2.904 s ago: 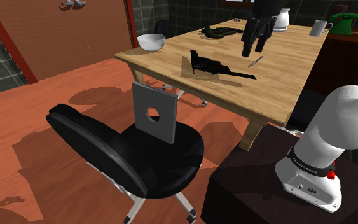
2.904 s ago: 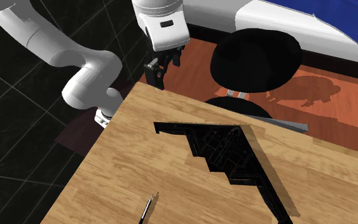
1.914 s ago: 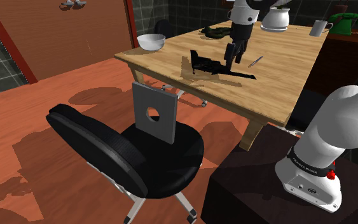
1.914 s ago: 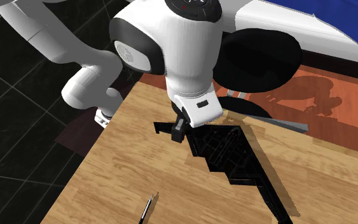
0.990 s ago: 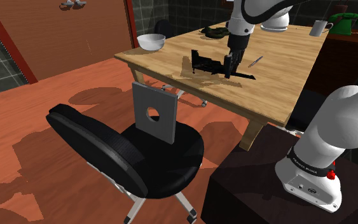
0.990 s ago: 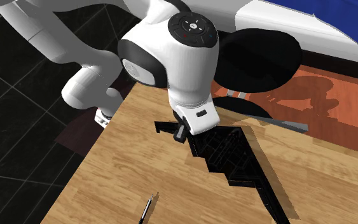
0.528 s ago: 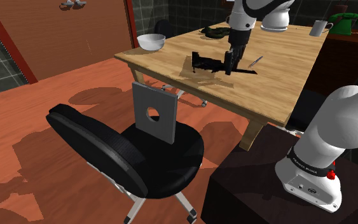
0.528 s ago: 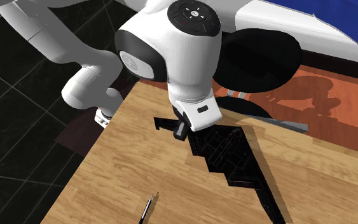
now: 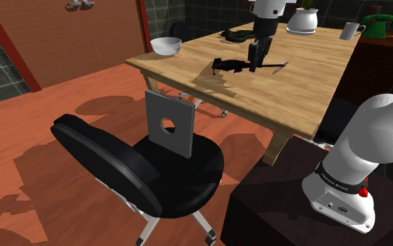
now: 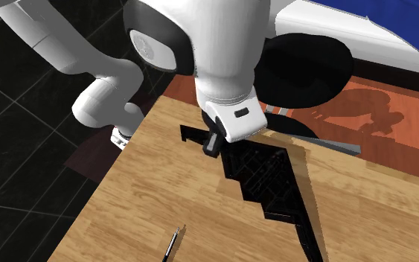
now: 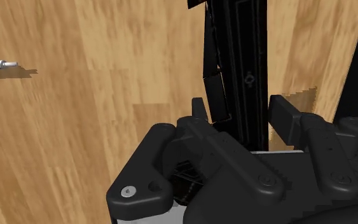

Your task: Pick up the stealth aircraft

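Note:
The stealth aircraft [image 9: 231, 66] is a flat black flying wing, and it hangs a little above the wooden table [image 9: 306, 98], casting a shadow on the wood beneath. My gripper [image 9: 257, 61] is shut on it near one wing end. In the second exterior view the aircraft [image 10: 269, 181] stretches away from the gripper [image 10: 213, 143], whose white hand hides part of the near wing. In the wrist view the two black fingers [image 11: 286, 118] of the gripper [image 11: 241, 118] clasp the aircraft's [image 11: 236, 60] dark body between them.
A thin pen [image 9: 280, 68] lies on the table just beyond the gripper, also seen as the pen [image 10: 172, 243]. A white bowl [image 9: 166, 45], a potted plant, a mug [image 9: 352, 31] and a dark object [image 9: 240, 35] stand farther back. A black office chair [image 9: 139, 168] sits before the table.
The gripper came down onto the aircraft, shut on it, and has risen with it. The aircraft now hangs off the table, with its shadow separate below.

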You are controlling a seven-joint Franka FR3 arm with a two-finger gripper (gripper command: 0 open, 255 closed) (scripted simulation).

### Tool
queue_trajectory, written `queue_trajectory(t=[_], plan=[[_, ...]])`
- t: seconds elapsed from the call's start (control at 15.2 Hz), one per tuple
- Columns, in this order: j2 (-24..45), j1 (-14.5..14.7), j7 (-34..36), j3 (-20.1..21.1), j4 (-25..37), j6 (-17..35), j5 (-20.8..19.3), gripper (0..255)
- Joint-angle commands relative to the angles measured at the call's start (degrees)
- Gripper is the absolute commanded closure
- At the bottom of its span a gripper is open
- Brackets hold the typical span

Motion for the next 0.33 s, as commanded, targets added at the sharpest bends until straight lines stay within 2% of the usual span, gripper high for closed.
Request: queue_trajectory(t=[0.0, 0.26], plan=[[-0.11, -0.03, -0.09, -0.03, 1.48, -1.56, -0.01, 255], [-0.05, -0.01, -0.09, 0.01, 3.19, -3.20, 0.02, 255]])
